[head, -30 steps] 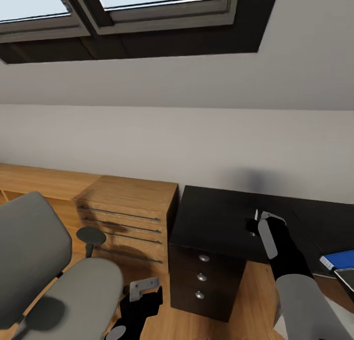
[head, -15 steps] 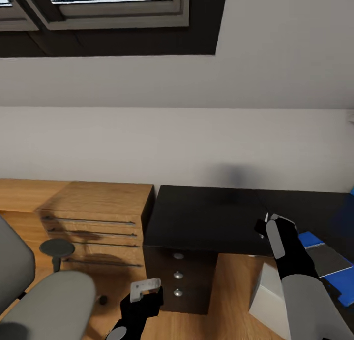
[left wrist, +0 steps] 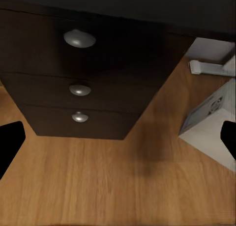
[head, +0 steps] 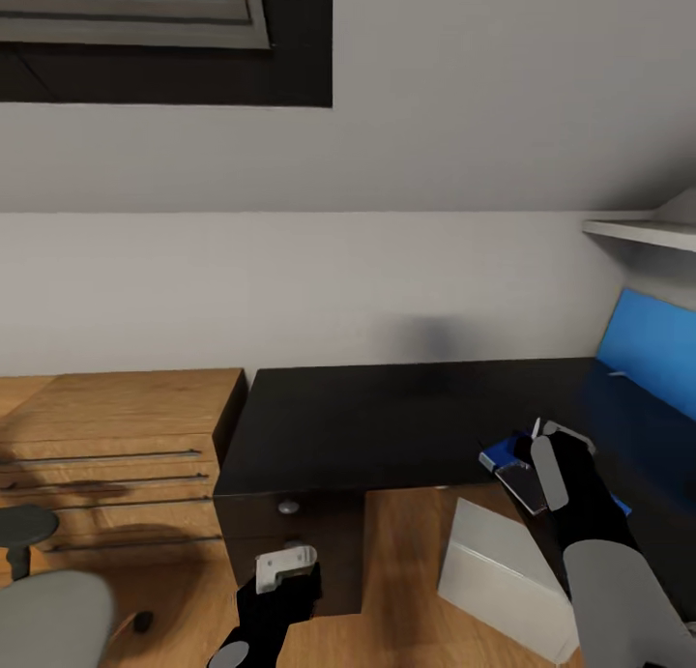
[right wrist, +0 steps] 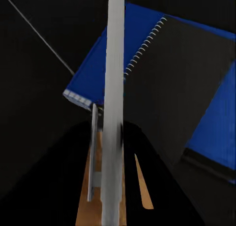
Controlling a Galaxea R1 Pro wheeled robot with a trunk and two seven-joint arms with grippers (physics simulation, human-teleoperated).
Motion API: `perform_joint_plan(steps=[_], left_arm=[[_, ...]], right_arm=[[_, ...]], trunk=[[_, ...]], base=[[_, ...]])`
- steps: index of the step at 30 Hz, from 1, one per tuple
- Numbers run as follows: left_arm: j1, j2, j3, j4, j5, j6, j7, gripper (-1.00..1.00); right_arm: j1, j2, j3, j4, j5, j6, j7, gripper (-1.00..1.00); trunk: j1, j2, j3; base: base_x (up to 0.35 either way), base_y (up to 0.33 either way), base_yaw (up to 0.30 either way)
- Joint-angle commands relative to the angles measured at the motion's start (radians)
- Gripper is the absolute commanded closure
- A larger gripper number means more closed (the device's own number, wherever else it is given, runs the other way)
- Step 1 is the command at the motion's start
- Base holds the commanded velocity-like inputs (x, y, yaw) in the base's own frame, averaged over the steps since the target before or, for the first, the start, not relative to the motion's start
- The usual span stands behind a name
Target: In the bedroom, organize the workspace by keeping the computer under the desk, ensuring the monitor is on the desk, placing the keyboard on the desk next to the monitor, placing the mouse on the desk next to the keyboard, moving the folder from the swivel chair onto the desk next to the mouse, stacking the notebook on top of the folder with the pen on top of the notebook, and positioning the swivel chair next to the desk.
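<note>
My right gripper (head: 541,436) is shut on the pen (right wrist: 114,88), a thin grey rod upright between its fingers. It hangs above the front of the black desk (head: 387,417). Right under it lies the blue folder (right wrist: 88,73) with the spiral-bound notebook (right wrist: 191,83) on top, also seen as folder (head: 495,455) and notebook (head: 522,486). My left gripper (head: 286,567) is open and empty, low in front of the desk's drawer pedestal (left wrist: 78,88). The light grey computer (head: 503,581) stands on the floor under the desk. The swivel chair (head: 48,620) is at the lower left.
A light wood cabinet (head: 116,426) with bar handles adjoins the desk's left end. A bright blue panel (head: 652,354) leans at the far right of the desk under a white shelf (head: 638,231). Wood floor (left wrist: 118,186) lies below my left gripper.
The camera has swung to the right, so everything slid left in the picture. The folder and notebook now sit under my right gripper, which still holds the pen.
</note>
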State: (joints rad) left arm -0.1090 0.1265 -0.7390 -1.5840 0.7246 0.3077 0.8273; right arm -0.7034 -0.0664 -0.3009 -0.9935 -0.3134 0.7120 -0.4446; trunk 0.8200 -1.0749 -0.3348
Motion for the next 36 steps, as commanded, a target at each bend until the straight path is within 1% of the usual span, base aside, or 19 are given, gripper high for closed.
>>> perform_joint_plan(steps=[1, 2, 5, 6, 7, 9, 10, 11, 12, 13, 14, 19, 21, 23, 24, 29, 30, 31, 36], left_arm=[[-0.001, 0.001, -0.002, -0.002, 0.004, 0.004, 0.007, -1.0], [-0.001, 0.001, -0.009, -0.003, 0.004, 0.004, 0.007, -1.0], [-0.001, 0.001, -0.013, -0.004, 0.004, 0.004, 0.007, -1.0], [-0.001, 0.001, -0.015, -0.005, 0.004, 0.004, 0.007, -1.0], [-0.001, 0.001, -0.015, -0.005, 0.004, 0.003, 0.007, -1.0], [-0.001, 0.001, -0.015, -0.005, 0.004, 0.003, 0.007, -1.0], [-0.001, 0.001, -0.015, -0.005, 0.004, 0.003, 0.007, -1.0], [-0.001, 0.001, -0.016, -0.005, 0.004, 0.003, 0.007, -1.0], [-0.001, 0.001, -0.016, -0.005, 0.004, 0.002, 0.007, -1.0], [-0.001, 0.001, -0.016, -0.006, 0.004, 0.002, 0.007, -1.0], [-0.001, 0.001, -0.017, -0.006, 0.004, 0.002, 0.007, -1.0], [-0.001, 0.002, -0.034, -0.007, 0.004, 0.002, 0.008, -1.0], [-0.001, 0.002, -0.037, -0.007, 0.003, 0.001, 0.009, -1.0], [-0.001, 0.002, -0.038, -0.007, 0.003, 0.001, 0.009, -1.0], [-0.001, 0.002, -0.038, -0.007, 0.003, 0.001, 0.008, -1.0], [-0.001, 0.002, -0.041, -0.007, 0.004, 0.001, 0.007, -1.0], [-0.001, 0.001, -0.045, -0.007, 0.004, 0.001, 0.007, -1.0], [-0.001, 0.001, -0.056, -0.013, 0.004, 0.001, 0.007, -1.0], [-0.001, 0.0, -0.069, -0.022, 0.004, 0.001, 0.007, -1.0]], right_arm=[[-0.001, -0.002, 0.001, 0.007, -0.011, -0.006, -0.008, 1.0], [-0.001, -0.019, 0.004, 0.051, -0.003, -0.03, -0.006, 1.0], [-0.001, -0.034, 0.007, 0.075, 0.007, -0.044, -0.003, 1.0], [-0.001, -0.043, 0.023, 0.088, 0.013, -0.055, 0.004, 1.0], [-0.001, -0.045, 0.043, 0.091, 0.016, -0.057, 0.005, 1.0], [-0.001, -0.046, 0.07, 0.093, 0.018, -0.058, 0.007, 1.0], [-0.001, -0.048, 0.099, 0.095, 0.021, -0.06, 0.008, 1.0], [-0.001, -0.048, 0.114, 0.095, 0.021, -0.06, 0.008, 1.0], [-0.001, -0.049, 0.14, 0.098, 0.023, -0.065, 0.008, 1.0], [-0.001, -0.05, 0.176, 0.111, 0.024, -0.084, 0.009, 1.0], [-0.001, -0.05, 0.189, 0.124, 0.025, -0.096, 0.01, 1.0], [-0.001, -0.052, 0.2, 0.14, 0.024, -0.108, 0.027, 1.0], [-0.001, -0.056, 0.201, 0.141, 0.026, -0.111, 0.064, 1.0], [-0.001, -0.062, 0.201, 0.142, 0.026, -0.112, 0.074, 1.0], [-0.001, -0.078, 0.201, 0.143, 0.025, -0.114, 0.088, 1.0], [-0.001, -0.096, 0.198, 0.176, 0.026, -0.129, 0.097, 1.0], [-0.001, -0.107, 0.197, 0.2, 0.025, -0.135, 0.098, 1.0], [-0.003, -0.128, 0.196, 0.248, 0.024, -0.162, 0.106, 1.0], [-0.007, -0.14, 0.195, 0.32, 0.025, -0.198, 0.118, 1.0]], trunk=[[0.0, -0.001, -0.001], [0.0, -0.001, -0.001], [0.0, -0.001, -0.001], [0.0, -0.001, -0.001], [0.0, -0.001, -0.001], [0.0, -0.001, -0.001], [0.0, -0.001, -0.001], [0.0, -0.001, -0.001], [0.0, -0.001, -0.001], [0.0, -0.001, -0.001], [0.0, -0.001, -0.001], [0.0, -0.001, -0.001], [0.0, -0.001, -0.001], [0.0, -0.001, -0.001], [0.0, -0.001, -0.001], [0.0, -0.001, -0.001], [0.0, -0.001, -0.001], [0.0, -0.001, -0.001], [0.0, -0.001, -0.001]], base=[[0.0, -0.007, -0.297], [0.0, -0.002, -0.297], [0.0, -0.001, -0.297], [0.0, 0.0, -0.146], [0.0, 0.0, -0.094], [0.0, 0.0, -0.067], [0.0, 0.0, -0.038], [0.0, 0.0, -0.031], [0.0, 0.0, -0.02], [0.0, 0.0, -0.008], [0.0, 0.0, -0.004], [0.006, 0.0, -0.001], [0.164, 0.0, 0.0], [0.258, 0.0, 0.0], [0.163, 0.0, 0.0], [0.08, 0.0, 0.0], [0.027, 0.0, 0.0], [0.009, 0.0, 0.0], [0.004, 0.0, 0.0]])
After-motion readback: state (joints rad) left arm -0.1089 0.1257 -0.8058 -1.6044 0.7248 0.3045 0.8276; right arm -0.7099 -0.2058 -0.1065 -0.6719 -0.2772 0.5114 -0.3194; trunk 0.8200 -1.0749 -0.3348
